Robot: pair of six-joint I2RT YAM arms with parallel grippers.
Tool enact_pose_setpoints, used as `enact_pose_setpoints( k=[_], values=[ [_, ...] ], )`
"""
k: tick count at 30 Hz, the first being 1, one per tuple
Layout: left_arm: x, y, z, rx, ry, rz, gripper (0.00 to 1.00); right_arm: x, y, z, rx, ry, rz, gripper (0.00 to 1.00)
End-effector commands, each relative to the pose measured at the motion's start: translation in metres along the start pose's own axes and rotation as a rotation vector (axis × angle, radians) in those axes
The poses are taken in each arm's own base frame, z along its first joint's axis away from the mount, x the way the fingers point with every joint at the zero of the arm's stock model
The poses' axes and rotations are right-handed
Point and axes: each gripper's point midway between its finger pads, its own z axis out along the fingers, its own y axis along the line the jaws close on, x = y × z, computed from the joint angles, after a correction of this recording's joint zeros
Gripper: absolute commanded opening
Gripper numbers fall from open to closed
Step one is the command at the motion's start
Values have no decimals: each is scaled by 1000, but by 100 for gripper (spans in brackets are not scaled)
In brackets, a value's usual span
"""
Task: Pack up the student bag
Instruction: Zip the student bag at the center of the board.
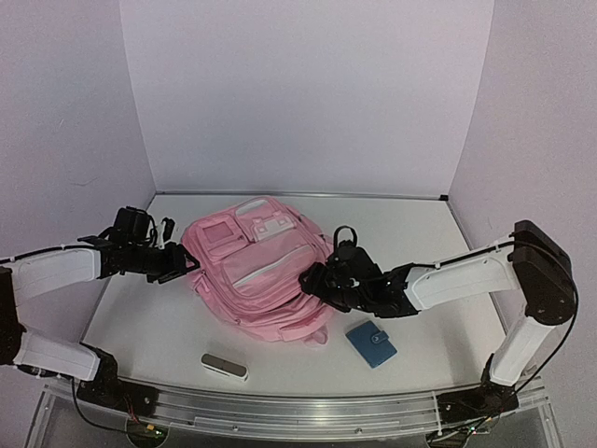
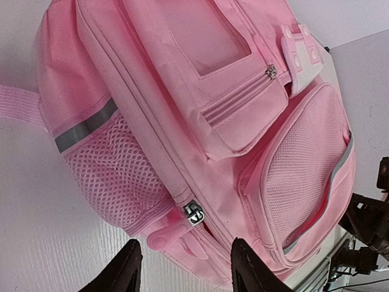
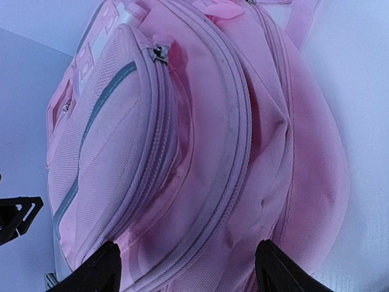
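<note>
Top external: pink student bag (image 1: pixel 256 280) lies mid-tabletop (image 1: pixel 438 233), bare room either side, walls (image 1: pixel 308 93) close behind; left wrist: woven fabric, mesh pocket (image 2: pixel 115 176), metal zip pull (image 2: pixel 193 213) just ahead of my left jaws, partly parted, contact unclear; right wrist: padded rounded bulk between my right jaws, spread wide, gripping nothing.

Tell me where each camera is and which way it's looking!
Top camera: high behind the arms, looking down at the table and the soft pink fabric backpack; the left arm and right arm show.
Left wrist: on the left arm, facing the backpack's mesh-pocket side; its black left fingers show.
Right wrist: on the right arm, facing the backpack's opposite side; its black right fingers show.
All three share the backpack.
</note>
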Motion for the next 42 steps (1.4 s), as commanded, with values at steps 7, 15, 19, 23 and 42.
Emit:
enact_pose_setpoints(
  k=[7,15,19,23,42],
  values=[
    [-4,7,14,40,1,-57,46,-1,1,-5,-30,-9,45,75],
    [0,6,24,100,18,-101,43,0,2,-3,-34,-3,43,75],
    [-1,6,25,107,10,-102,42,2,1,-2,-33,1,41,75],
    [0,4,27,122,16,-102,40,2,2,0,-33,4,39,75],
    [6,9,31,114,34,-113,20,4,6,3,-41,14,33,75]
  ],
)
